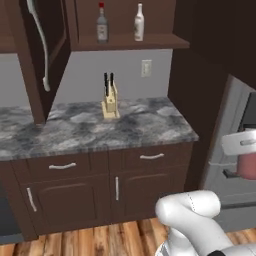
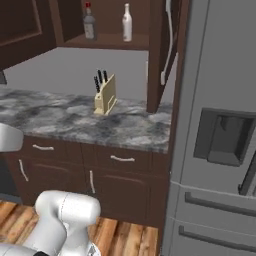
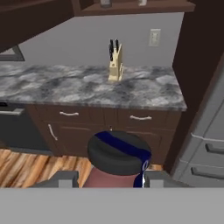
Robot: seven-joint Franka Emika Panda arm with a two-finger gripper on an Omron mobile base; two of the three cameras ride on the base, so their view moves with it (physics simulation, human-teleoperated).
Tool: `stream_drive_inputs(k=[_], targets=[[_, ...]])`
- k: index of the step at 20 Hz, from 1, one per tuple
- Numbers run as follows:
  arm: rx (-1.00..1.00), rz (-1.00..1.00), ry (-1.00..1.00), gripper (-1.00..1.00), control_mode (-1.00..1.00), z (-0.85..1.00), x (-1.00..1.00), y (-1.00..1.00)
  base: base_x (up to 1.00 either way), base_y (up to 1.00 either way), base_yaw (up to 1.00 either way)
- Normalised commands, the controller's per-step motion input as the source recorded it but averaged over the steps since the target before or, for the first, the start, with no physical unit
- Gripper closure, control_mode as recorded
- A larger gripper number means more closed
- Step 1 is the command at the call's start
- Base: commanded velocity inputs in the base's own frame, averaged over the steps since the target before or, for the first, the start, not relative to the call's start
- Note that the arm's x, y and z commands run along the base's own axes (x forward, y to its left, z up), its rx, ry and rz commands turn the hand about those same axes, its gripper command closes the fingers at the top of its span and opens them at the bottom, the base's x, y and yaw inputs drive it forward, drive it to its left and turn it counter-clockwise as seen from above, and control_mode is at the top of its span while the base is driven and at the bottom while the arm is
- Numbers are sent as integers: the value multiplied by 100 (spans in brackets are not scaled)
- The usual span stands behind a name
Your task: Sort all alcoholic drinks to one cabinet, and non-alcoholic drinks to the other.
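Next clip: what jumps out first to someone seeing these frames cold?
Two tall bottles stand side by side on the open wall cabinet's shelf: a clear glass bottle with a red cap and a cream-white bottle. Below them, a knife block sits on the marbled counter. In the hand view, the gripper holds a pinkish-red bottle with a black, blue-banded lid.

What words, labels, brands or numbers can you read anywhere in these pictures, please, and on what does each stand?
No text can be read in any of the views.
Pale label on the clear glass bottle on the cabinet shelf: too small and blurred to read.
Cream-white bottle, knife block, wall outlet, fridge: no lettering shows.
Dark blue-banded lid between the pincer's tips: no lettering shows.
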Motion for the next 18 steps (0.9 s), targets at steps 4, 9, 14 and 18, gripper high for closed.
stream_drive_inputs(k=[4,9,14,18], targets=[[0,0,0,100,100,0,0,0,-94,52,0],[0,0,0,100,100,0,0,0,-47,89,0],[0,0,0,100,100,0,0,0,-13,100,-1],[0,0,0,100,100,0,0,0,-3,100,-4]])
